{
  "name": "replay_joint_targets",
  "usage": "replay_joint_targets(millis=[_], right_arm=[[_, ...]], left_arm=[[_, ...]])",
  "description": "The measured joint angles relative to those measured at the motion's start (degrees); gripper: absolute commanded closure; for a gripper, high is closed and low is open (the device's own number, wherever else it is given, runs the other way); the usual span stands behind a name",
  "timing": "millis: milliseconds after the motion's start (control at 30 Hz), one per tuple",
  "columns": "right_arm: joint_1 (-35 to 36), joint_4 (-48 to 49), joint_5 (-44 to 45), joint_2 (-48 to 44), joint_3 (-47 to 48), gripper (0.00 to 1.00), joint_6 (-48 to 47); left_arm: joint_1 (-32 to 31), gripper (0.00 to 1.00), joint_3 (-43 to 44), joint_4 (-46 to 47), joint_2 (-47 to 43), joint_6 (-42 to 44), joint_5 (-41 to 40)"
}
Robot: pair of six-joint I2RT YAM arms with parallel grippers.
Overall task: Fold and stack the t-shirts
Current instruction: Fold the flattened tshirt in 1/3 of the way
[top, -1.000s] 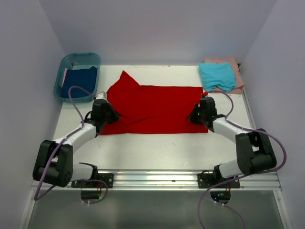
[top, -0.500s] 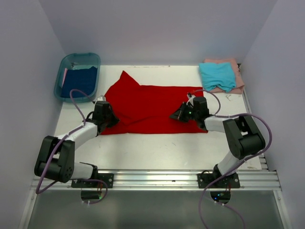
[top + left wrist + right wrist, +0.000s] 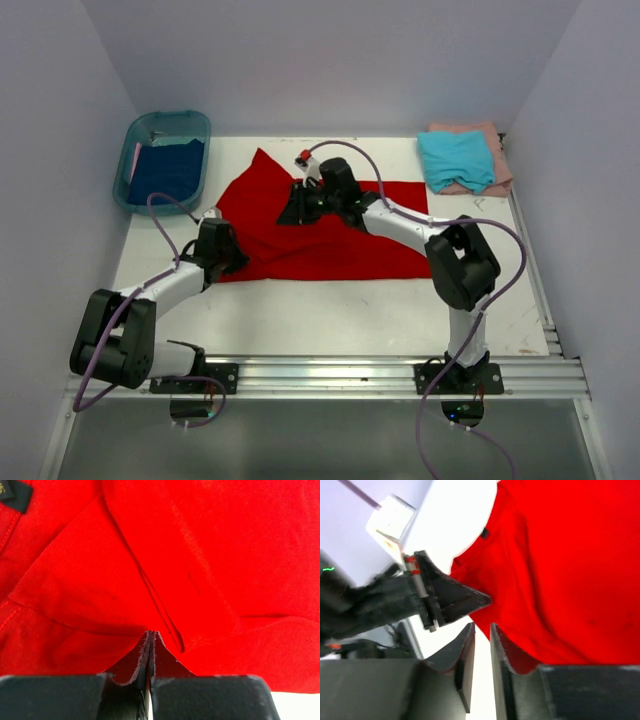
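The red t-shirt (image 3: pixel 340 248) lies spread on the table, with a sleeve pointing to the back left. It fills the left wrist view (image 3: pixel 200 555). My left gripper (image 3: pixel 232 258) is shut, its tips (image 3: pixel 151 634) together on the shirt's near left edge. My right gripper (image 3: pixel 290 212) reaches across over the shirt's back left part. Its jaws (image 3: pixel 482 627) stand a narrow gap apart with red shirt and white table seen between them. The folded teal t-shirt (image 3: pixel 457 158) lies on the pale pink one (image 3: pixel 498 172) at the back right. The dark blue t-shirt (image 3: pixel 168 170) is in the tub.
The teal plastic tub (image 3: pixel 170 118) stands at the back left corner. White walls close in the table on three sides. The left gripper (image 3: pixel 470 599) also shows in the right wrist view, close ahead of my right fingers.
My right gripper has swept from the shirt's near right corner leftward across the shirt to its back left part. The shirt's outline looks unchanged. My left gripper has barely moved.
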Motion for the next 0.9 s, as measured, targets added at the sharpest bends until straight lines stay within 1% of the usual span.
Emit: replay_joint_targets(millis=[100,233,333,433,500,600,800,867,900], right_arm=[[3.2,-8.8,3.6,4.9,8.1,0.70,-4.9],[7.4,-22.2,10.9,14.6,20.3,0.69,-10.4],[10.4,-29.1,14.5,20.9,27.0,0.69,-13.0],[13.0,-33.3,16.4,25.7,32.0,0.69,-14.4],[14.0,-35.1,17.5,26.6,35.1,0.71,-15.1],[15.0,-37.0,18.4,27.8,37.1,0.71,-15.4],[15.6,-38.8,21.0,28.3,38.0,0.86,-15.8],[15.7,-39.0,22.0,28.3,38.0,0.98,-15.8],[15.7,-39.1,22.6,28.3,38.0,1.00,-15.9]], left_arm=[[0.0,1.00,-0.7,-0.1,-0.2,0.0,-0.1],[0.0,1.00,-1.7,-0.4,-1.4,0.0,-0.9],[0.0,1.00,-2.3,-0.7,-2.4,0.0,-1.5],[0.0,1.00,-2.9,-0.7,-2.5,0.0,-1.6],[0.0,1.00,-3.3,-0.7,-2.5,0.0,-1.6],[0.0,1.00,-4.1,-0.6,-2.5,0.0,-1.6],[0.0,1.00,-5.2,2.3,-1.4,-0.5,-1.6],[0.0,1.00,-5.6,4.4,-0.7,-0.9,-1.5],[0.0,1.00,-5.8,5.4,-0.4,-1.0,-1.5]])
